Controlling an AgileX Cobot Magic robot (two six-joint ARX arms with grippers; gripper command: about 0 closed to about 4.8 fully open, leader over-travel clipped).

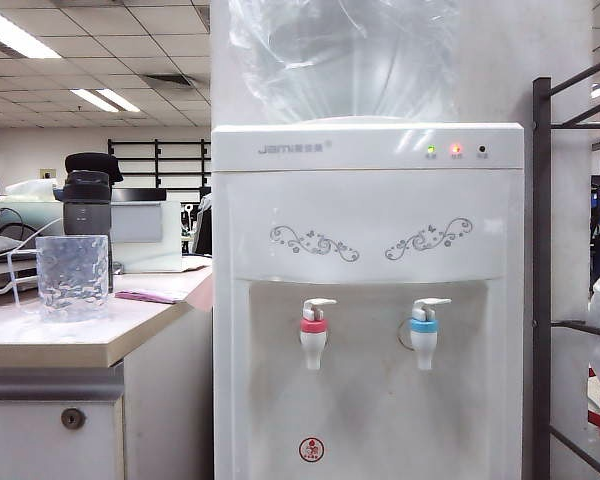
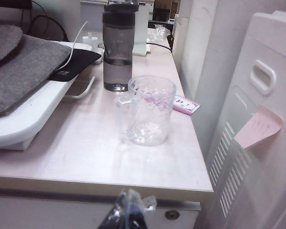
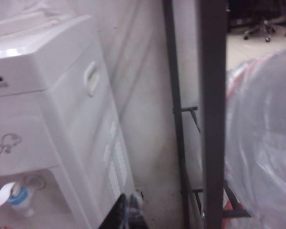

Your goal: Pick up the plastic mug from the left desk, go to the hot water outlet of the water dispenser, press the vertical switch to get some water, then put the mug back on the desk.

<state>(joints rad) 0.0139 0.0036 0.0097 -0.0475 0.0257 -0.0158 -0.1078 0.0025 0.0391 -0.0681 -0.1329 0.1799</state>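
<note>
The clear dimpled plastic mug (image 1: pixel 72 275) stands upright near the front edge of the left desk (image 1: pixel 80 345). It stands a little in front of a dark tumbler. In the left wrist view the mug (image 2: pixel 150 109) sits well beyond my left gripper (image 2: pixel 128 211), which is shut and empty, in front of the desk edge (image 2: pixel 95 183). The water dispenser (image 1: pixel 370 210) stands right of the desk. Its hot water outlet (image 1: pixel 314 338) has a red collar and a white vertical switch (image 1: pixel 319 304) on top. My right gripper (image 3: pixel 129 212) is shut and empty, beside the dispenser's side wall (image 3: pixel 81 109).
A dark grey tumbler (image 2: pixel 118 47) stands behind the mug, beside a grey pad on a white tray (image 2: pixel 24 71). A pink card (image 2: pixel 186 105) lies by the mug. The blue-collared tap (image 1: pixel 424 338) is right of the hot one. A dark metal rack (image 1: pixel 542 280) and plastic-wrapped bottles (image 3: pixel 262 143) stand at the right.
</note>
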